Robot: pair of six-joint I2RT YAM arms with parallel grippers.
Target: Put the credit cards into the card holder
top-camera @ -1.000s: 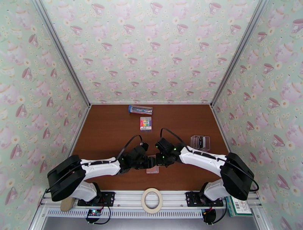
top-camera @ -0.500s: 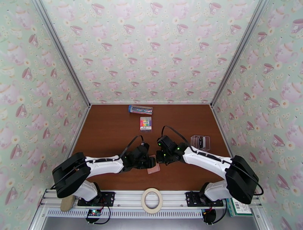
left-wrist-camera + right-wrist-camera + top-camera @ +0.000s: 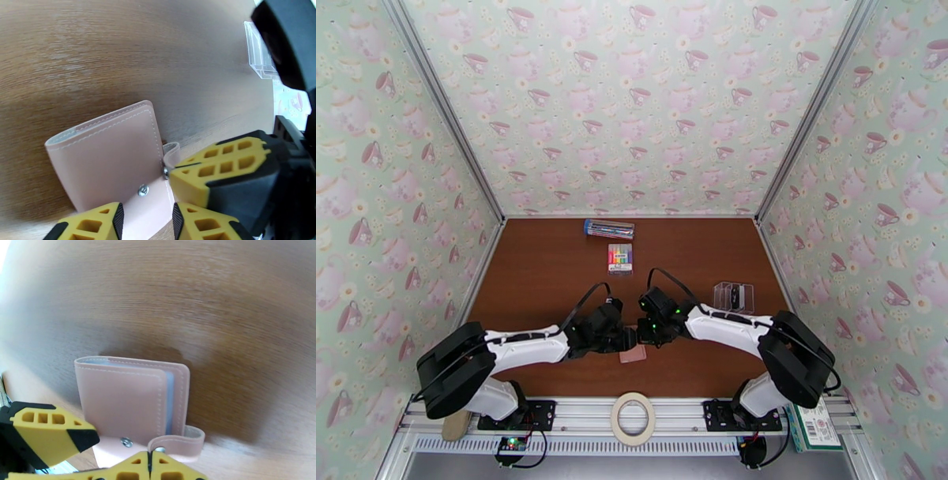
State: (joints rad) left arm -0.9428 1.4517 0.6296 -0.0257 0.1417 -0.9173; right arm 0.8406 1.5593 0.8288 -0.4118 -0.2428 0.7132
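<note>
Brown counter (image 3: 545, 276), two arms (image 3: 525, 347) meeting near its front edge, pink card holder (image 3: 634, 355) half hidden under them from above, plain in wrist views, left claw (image 3: 147, 221) spread over its flap (image 3: 154, 201), right claw (image 3: 149, 468) clenched on its snap strap (image 3: 185, 439)

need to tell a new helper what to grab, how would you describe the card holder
On the brown table, look at the near middle, where the two arms meet. The card holder is there: a small dusty-pink folded wallet with a snap strap, unlike the rainbow markers farther back.
</note>
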